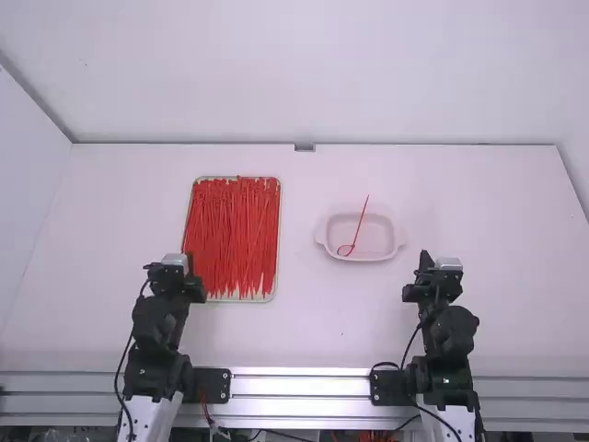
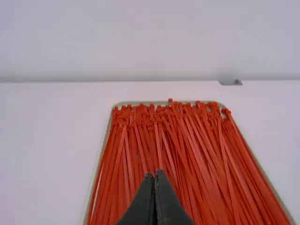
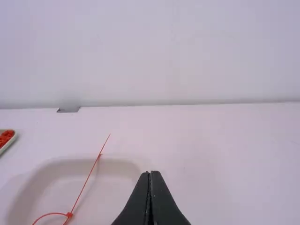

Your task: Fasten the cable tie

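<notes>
Left gripper (image 2: 154, 174) and right gripper (image 3: 150, 173): both closed, empty, nearer me than the tray (image 1: 279, 230). 1 looped tie (image 1: 357, 226) lies in the dish (image 1: 396, 241) right of the tray. I'd pinch only 1 loose tie (image 1: 232, 239) by its tail.

Smooth plastic cable ties (image 1: 232, 238), matt table (image 1: 479, 193)

White surface (image 1: 479, 193), matte. Small grey tab (image 1: 305, 146) on far edge, near middle. Silver slotted rail (image 1: 294, 385) along near edge. Plain white wall (image 1: 276, 64) behind.
</notes>
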You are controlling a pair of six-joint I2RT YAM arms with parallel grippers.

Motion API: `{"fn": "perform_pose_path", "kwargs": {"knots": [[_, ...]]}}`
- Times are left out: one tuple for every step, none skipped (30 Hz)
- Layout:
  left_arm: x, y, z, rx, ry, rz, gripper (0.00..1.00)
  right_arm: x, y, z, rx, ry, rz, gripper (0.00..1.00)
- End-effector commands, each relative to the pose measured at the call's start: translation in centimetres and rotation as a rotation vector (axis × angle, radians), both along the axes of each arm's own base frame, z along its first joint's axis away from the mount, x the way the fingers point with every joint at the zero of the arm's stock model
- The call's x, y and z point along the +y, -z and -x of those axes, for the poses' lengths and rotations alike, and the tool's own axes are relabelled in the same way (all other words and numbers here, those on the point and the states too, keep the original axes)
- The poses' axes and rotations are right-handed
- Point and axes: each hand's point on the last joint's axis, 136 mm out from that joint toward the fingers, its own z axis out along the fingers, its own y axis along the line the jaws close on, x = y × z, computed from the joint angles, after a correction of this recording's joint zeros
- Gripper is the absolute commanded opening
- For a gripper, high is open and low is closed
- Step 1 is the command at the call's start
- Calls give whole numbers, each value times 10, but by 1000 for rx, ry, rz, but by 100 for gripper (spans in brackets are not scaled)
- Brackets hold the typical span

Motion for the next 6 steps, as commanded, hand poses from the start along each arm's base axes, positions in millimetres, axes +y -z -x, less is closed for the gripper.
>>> {"fn": "perform_pose_path", "kwargs": {"knots": [[0, -1, 1, -17, -1, -1, 0, 0, 5, 0, 9, 0, -5, 0], [0, -4, 1, -27, -1, -1, 0, 0, 5, 0, 9, 0, -5, 0], [0, -6, 1, -38, -1, -1, 0, 0, 5, 0, 9, 0, -5, 0], [0, -7, 2, -43, -1, -1, 0, 0, 5, 0, 9, 0, -5, 0], [0, -9, 2, -52, -1, -1, 0, 0, 5, 0, 9, 0, -5, 0], [0, -9, 2, -52, -1, -1, 0, 0, 5, 0, 9, 0, -5, 0]]}}
